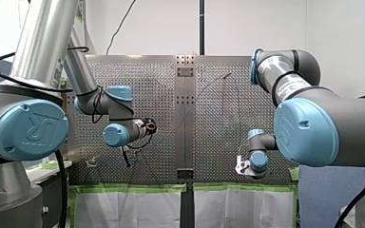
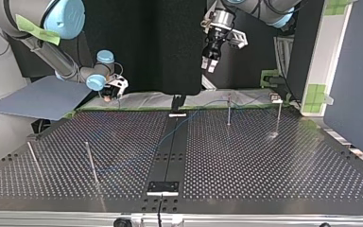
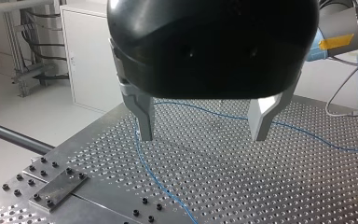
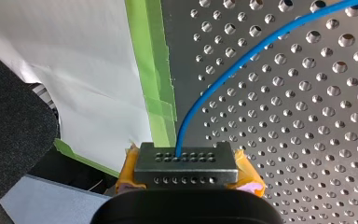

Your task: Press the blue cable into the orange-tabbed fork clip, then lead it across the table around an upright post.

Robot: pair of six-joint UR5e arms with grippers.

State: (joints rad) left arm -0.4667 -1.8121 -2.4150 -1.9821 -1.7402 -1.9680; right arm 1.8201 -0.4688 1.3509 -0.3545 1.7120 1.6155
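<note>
Right gripper [image 4: 185,163] is clamped on the blue cable [image 4: 242,58], yellow pads apart on either side of a grey metal block with the line coming straight out of it, right at the tabletop's [image 4: 307,140] taped edge beside the green tape [image 4: 156,70]. Left gripper [image 3: 205,123] hangs high over the tabletop, its 2 metal fingers spread wide with nothing between them, and the cable lies slack in a bend on the plate beneath it. What I take for the fork clip [image 2: 276,99] sits near the corner on the left arm's side of that same edge, though no orange tab reads from here, so confirm it before you commit. By my reading the pressing step is not done yet. To do it well, carry the held end low along the edge toward the clip, take out the slack so the line lies straight over the fork's mouth, then push down squarely rather than dragging sideways. Bring the left gripper down close to steady the run if it bows. Mind the upright post [image 2: 229,111] standing just inside that edge: pass the cable on the side you mean to wrap, or it may snag.
</note>
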